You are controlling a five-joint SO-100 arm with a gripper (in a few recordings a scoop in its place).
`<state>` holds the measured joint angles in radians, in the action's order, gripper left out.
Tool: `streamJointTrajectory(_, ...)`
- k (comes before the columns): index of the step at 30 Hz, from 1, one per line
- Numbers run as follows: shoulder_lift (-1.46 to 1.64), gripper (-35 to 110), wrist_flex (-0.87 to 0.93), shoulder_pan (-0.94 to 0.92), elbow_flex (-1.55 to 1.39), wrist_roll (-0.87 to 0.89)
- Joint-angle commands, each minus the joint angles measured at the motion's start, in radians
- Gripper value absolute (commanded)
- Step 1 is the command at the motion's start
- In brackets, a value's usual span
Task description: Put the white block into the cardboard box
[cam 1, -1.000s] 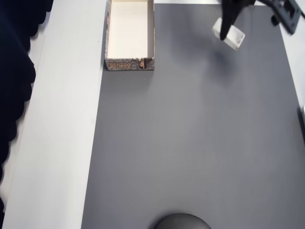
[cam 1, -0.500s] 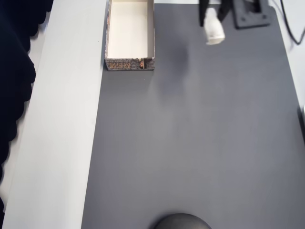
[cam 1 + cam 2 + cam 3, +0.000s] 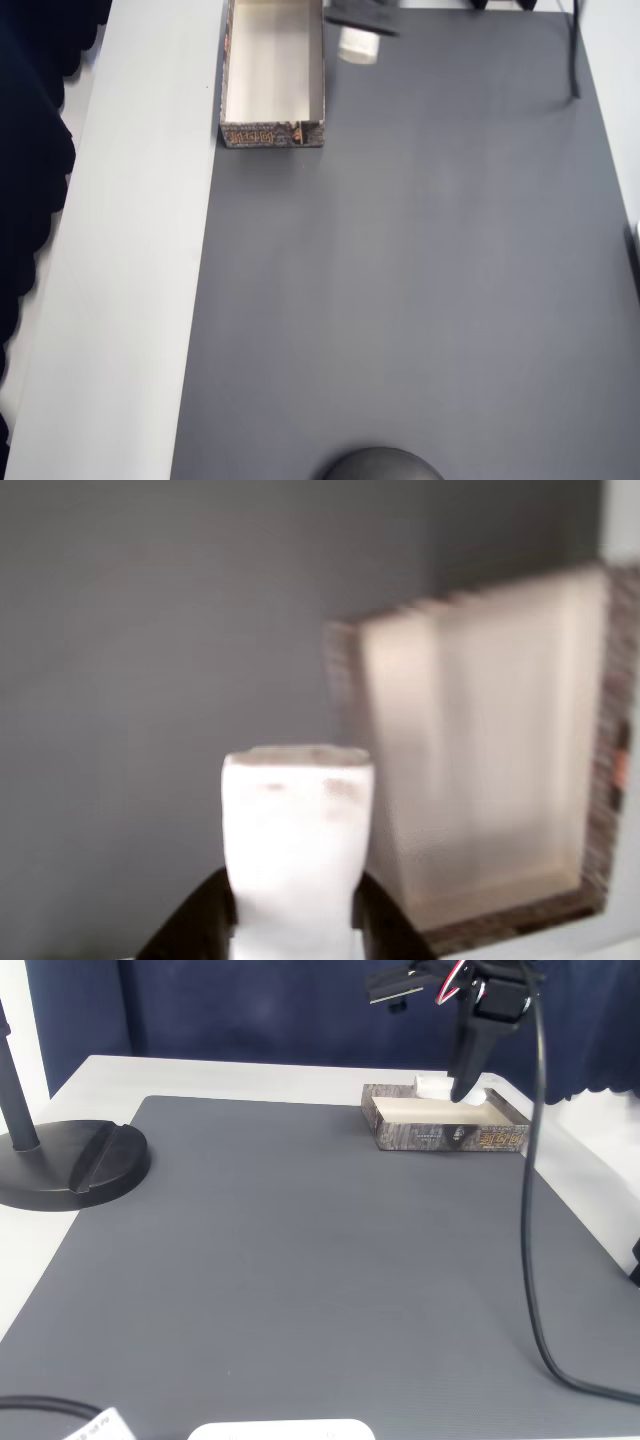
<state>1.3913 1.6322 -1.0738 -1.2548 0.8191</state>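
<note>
The white block (image 3: 358, 46) hangs in the air with my gripper (image 3: 360, 34) shut on it, just right of the cardboard box's (image 3: 272, 134) right wall, near its far end. In the wrist view the white block (image 3: 297, 830) stands upright between my black fingers (image 3: 200, 915), and the cardboard box (image 3: 345, 690) lies open to its right, cream inside and blurred. In the fixed view my gripper (image 3: 462, 1084) points down at the far side of the cardboard box (image 3: 445, 1137), with the white block (image 3: 431, 1085) showing beside the finger.
A grey mat (image 3: 420, 300) covers the table, with a white strip (image 3: 130, 260) along its left side. A black round stand base (image 3: 70, 1165) sits at the mat's left in the fixed view. A black cable (image 3: 528, 1220) hangs from the arm over the mat.
My gripper has carried the white block leftward along the mat's far edge, from the far right corner to just beside the box. The box has not moved.
</note>
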Motion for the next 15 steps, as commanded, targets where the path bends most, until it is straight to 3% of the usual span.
streamJointTrajectory(1,-0.046,-2,0.008,-0.077,0.179,0.049)
streamJointTrajectory(15,-0.31,-2,0.032,-0.178,0.457,0.256)
